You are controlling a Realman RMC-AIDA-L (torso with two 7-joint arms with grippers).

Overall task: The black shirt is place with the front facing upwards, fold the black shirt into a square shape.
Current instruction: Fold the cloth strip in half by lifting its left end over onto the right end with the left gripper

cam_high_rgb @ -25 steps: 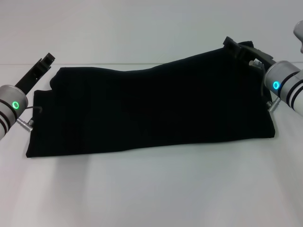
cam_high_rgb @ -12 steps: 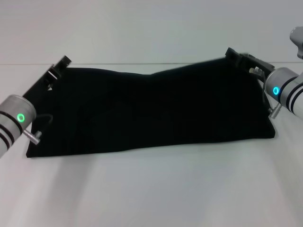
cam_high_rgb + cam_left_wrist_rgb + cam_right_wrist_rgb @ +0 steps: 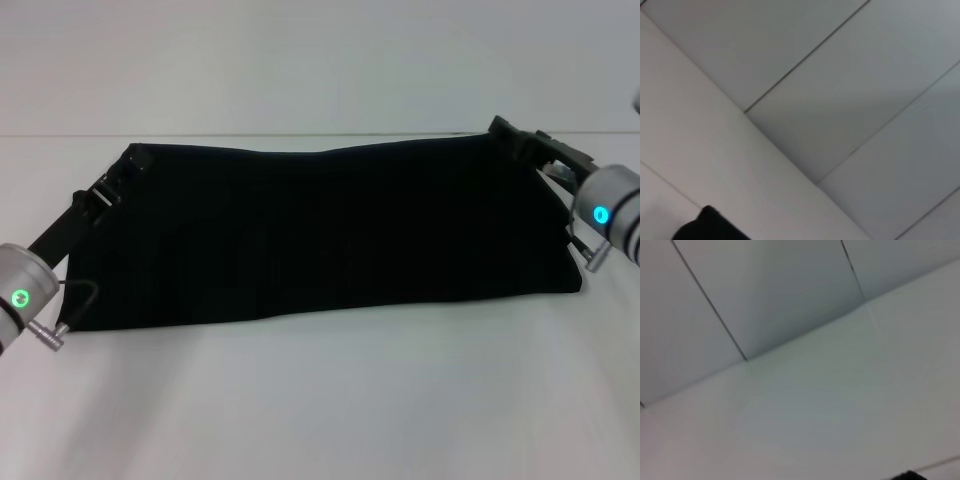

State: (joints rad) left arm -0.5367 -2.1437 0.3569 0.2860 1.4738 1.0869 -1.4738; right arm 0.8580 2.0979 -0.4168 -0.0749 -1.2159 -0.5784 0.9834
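Note:
The black shirt (image 3: 320, 240) lies across the white table as a long dark band, plain black side showing, no lettering visible. Its near edge rests on the table, while its far edge runs between both grippers. At the far left corner my left gripper (image 3: 128, 163) is opening at the cloth. My right gripper (image 3: 506, 133) is open at the far right corner. A scrap of black (image 3: 710, 226) shows at the edge of the left wrist view, and another black scrap (image 3: 907, 475) in the right wrist view.
The white table (image 3: 320, 400) stretches in front of the shirt, and its back edge (image 3: 60, 135) meets a pale wall. Both wrist views mostly face pale wall panels with thin seams.
My left gripper came in from the left to the shirt's far left corner and is now opening. The right gripper shifted slightly right and down. The shirt's far edge is now pulled straight.

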